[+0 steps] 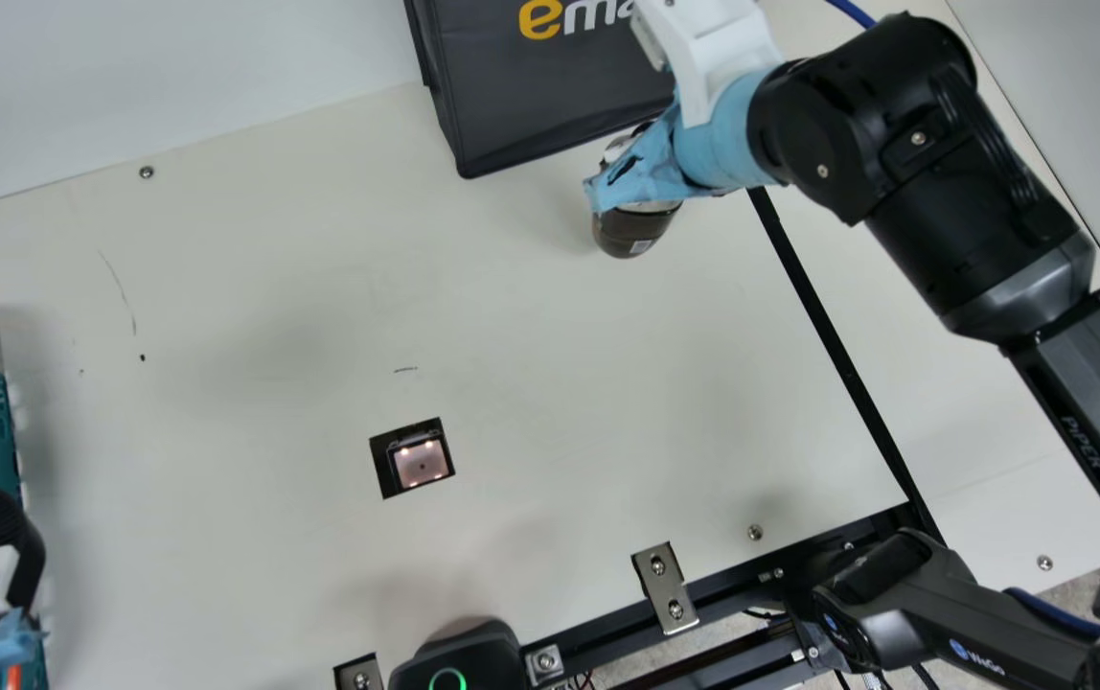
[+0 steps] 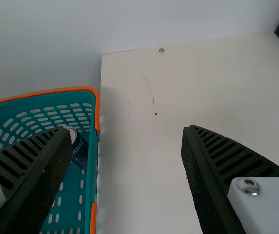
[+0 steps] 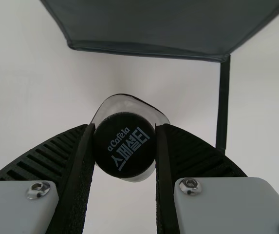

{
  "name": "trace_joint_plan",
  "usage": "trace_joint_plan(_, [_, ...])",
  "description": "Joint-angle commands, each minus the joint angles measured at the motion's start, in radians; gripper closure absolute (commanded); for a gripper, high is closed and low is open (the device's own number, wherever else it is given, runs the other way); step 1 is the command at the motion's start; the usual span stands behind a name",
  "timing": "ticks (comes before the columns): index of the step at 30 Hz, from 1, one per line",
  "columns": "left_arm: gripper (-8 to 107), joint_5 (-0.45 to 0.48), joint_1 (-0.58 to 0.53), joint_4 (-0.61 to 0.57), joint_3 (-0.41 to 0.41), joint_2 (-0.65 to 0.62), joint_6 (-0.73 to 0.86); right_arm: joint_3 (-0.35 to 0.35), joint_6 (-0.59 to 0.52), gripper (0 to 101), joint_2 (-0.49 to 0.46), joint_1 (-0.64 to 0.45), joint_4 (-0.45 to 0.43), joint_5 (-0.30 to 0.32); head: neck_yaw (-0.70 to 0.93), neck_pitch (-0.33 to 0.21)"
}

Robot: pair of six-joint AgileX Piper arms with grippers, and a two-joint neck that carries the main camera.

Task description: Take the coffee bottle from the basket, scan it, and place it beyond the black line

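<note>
Right gripper (image 1: 634, 177) grips the coffee bottle (image 1: 629, 238) (by its black cap (image 3: 124, 146)).

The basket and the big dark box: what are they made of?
The basket looks like moulded plastic: smooth teal slotted walls, orange rim. The dark box looks like matte fabric or coated sheet, judging by its bound edges; I can't tell which.

Basket (image 2: 97, 111) partly beyond the edge.
</note>
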Motion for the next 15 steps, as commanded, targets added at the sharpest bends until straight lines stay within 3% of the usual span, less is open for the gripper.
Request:
trace_joint_plan(1, [9,0.0,0.0,0.0,0.0,0.0,0.0,0.004,-0.005,101,-0.001,-0.031,0.005,-0.004,-0.002,-0.017])
trace_joint_plan(15, [9,0.0,0.0,0.0,0.0,0.0,0.0,0.009,-0.061,101,0.008,-0.234,0.051,-0.016,-0.002,-0.017])
